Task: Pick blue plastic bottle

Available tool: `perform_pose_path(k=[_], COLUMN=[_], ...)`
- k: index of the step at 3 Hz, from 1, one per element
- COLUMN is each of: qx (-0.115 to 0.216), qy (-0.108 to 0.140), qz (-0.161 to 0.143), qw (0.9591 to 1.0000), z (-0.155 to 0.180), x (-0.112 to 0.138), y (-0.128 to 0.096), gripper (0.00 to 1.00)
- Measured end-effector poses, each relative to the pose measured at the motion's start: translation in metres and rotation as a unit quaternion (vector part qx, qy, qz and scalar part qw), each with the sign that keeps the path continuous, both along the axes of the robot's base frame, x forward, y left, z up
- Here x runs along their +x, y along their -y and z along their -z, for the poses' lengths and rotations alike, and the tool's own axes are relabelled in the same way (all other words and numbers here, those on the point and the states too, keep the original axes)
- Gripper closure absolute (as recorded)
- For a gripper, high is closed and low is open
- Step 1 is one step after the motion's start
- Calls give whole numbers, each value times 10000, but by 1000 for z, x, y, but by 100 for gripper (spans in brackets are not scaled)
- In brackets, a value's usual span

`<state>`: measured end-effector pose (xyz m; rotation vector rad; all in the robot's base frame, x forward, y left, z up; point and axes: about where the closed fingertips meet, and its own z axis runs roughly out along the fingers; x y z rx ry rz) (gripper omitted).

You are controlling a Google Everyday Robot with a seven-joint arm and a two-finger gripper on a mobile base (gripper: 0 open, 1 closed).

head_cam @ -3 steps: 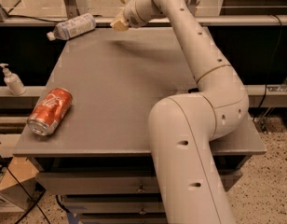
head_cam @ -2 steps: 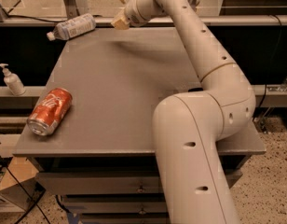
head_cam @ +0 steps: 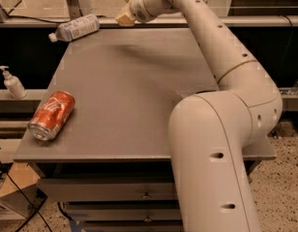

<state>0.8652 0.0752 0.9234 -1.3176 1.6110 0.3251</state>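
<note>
The blue plastic bottle (head_cam: 77, 27) lies on its side at the far left corner of the grey table (head_cam: 134, 86), its white cap pointing left past the edge. The gripper (head_cam: 124, 6) is at the far edge of the table, a short way to the right of the bottle and apart from it. One tan fingertip (head_cam: 124, 19) shows just above the table's back edge; a separate tan-tipped object behind it reaches up out of the picture. The white arm runs from the gripper down the right side to the front.
A red soda can (head_cam: 51, 115) lies on its side near the table's front left edge. A white pump dispenser bottle (head_cam: 12, 83) stands on a shelf left of the table. A rail runs behind the table. Drawers sit under the tabletop.
The arm's elbow has shifted slightly to the right. The gripper stays at the far edge near the bottle. The bottle and the can have not moved.
</note>
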Motion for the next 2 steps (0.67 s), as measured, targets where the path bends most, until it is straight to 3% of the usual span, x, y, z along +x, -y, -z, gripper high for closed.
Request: perform_pose_path(k=[1,2], qx=[-4,-7], qy=[-24,-44], qz=[-22,-40], qw=[10000,10000], z=[3,6], x=[-1,0], y=[-4,-7], gripper=[15,0])
